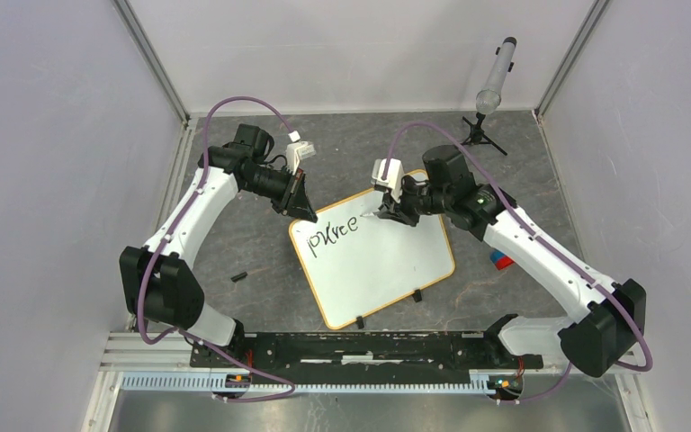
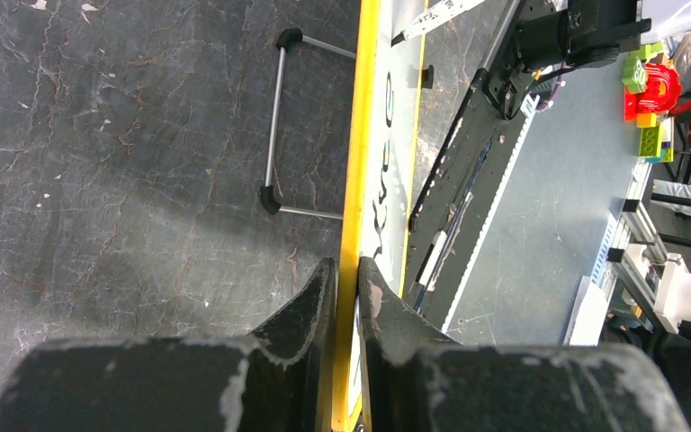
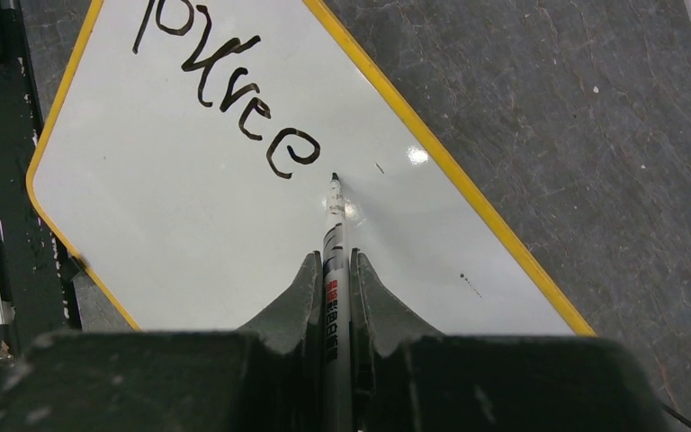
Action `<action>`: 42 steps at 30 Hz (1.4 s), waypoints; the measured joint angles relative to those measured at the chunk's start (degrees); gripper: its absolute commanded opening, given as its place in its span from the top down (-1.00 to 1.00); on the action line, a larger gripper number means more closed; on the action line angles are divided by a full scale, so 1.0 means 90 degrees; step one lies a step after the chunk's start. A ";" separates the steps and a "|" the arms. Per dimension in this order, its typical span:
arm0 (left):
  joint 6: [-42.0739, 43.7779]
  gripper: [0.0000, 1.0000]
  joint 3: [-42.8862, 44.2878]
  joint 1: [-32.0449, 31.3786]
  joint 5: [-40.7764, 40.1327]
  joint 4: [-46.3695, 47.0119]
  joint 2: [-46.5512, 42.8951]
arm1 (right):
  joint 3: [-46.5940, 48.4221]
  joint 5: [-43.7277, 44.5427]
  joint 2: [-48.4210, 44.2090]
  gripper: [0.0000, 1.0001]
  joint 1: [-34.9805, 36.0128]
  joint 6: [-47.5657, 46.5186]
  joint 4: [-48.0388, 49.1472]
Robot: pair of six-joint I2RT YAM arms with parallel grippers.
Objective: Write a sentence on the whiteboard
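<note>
The whiteboard (image 1: 387, 270) lies tilted on the dark table, with its yellow-orange frame (image 2: 352, 171) and two black clip feet on its near edge. One slanted line of black scrawl (image 1: 328, 231), roughly "pWree", runs along its far side (image 3: 225, 85). My left gripper (image 1: 304, 212) is shut on the board's far-left edge, one finger on each side of the frame (image 2: 349, 274). My right gripper (image 1: 387, 212) is shut on a white marker (image 3: 334, 229). The marker's tip sits at the board just right of the last letter. I cannot tell whether it touches.
A grey cylinder on a small black tripod (image 1: 493, 81) stands at the back right. A small black cap (image 1: 238, 275) lies left of the board. A red-and-blue item (image 1: 501, 262) lies under the right arm. A thin metal rod with black ends (image 2: 275, 126) is beside the board's frame.
</note>
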 measured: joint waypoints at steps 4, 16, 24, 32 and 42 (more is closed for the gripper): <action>0.0000 0.95 0.0000 0.0002 -0.0002 0.0000 0.0000 | 0.0000 -0.0029 0.0032 1.00 0.0000 0.0044 0.0056; 0.0000 0.95 0.0000 0.0002 -0.0007 0.0002 0.0000 | -0.0080 -0.0180 0.0063 1.00 0.0015 0.0090 0.0180; 0.0000 0.95 0.0000 0.0000 -0.0010 0.0002 0.0000 | -0.0379 -0.0270 -0.0085 1.00 0.0044 0.0080 0.0172; 0.0000 0.95 0.0000 0.0000 -0.0007 0.0002 0.0000 | -0.0374 -0.0187 -0.0102 1.00 0.0027 0.0015 0.0124; 0.0000 0.95 0.0000 0.0000 -0.0002 0.0000 0.0000 | -0.0087 0.0053 -0.0087 1.00 -0.0058 0.0007 0.0080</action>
